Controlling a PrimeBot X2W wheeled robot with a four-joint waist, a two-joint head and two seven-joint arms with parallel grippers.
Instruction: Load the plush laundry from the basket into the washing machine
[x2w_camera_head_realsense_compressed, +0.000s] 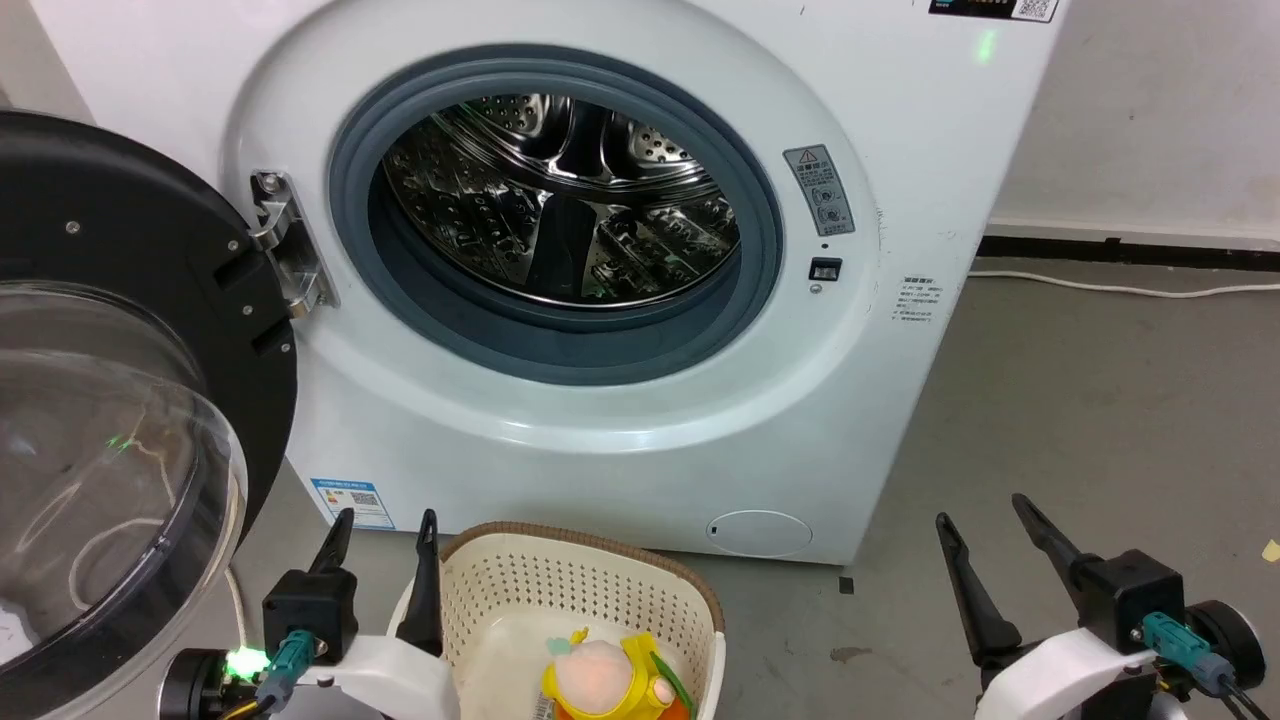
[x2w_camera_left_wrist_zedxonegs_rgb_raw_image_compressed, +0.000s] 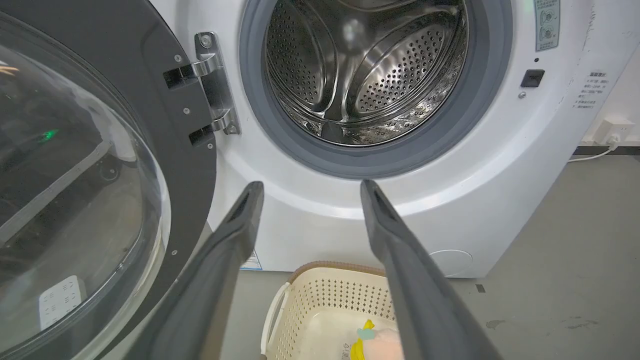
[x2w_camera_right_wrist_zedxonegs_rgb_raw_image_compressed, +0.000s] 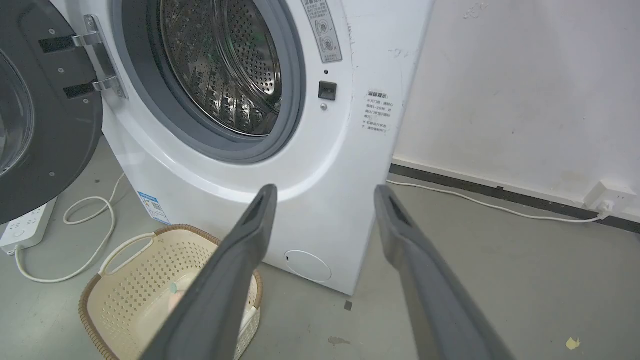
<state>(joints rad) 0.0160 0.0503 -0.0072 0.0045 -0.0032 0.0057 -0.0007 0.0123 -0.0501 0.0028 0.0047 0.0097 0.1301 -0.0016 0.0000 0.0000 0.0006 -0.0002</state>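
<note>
Head view is showing me the plush laundry (x2w_camera_head_realsense_compressed: 605, 680) lying in the basket (x2w_camera_head_realsense_compressed: 590, 545) before the washing machine (x2w_camera_head_realsense_compressed: 600, 440), left gripper (x2w_camera_head_realsense_compressed: 387, 520) and right gripper (x2w_camera_head_realsense_compressed: 980, 512) hanging wide open and empty; I am judging pickup is coming next, the left descending onto it.
</note>
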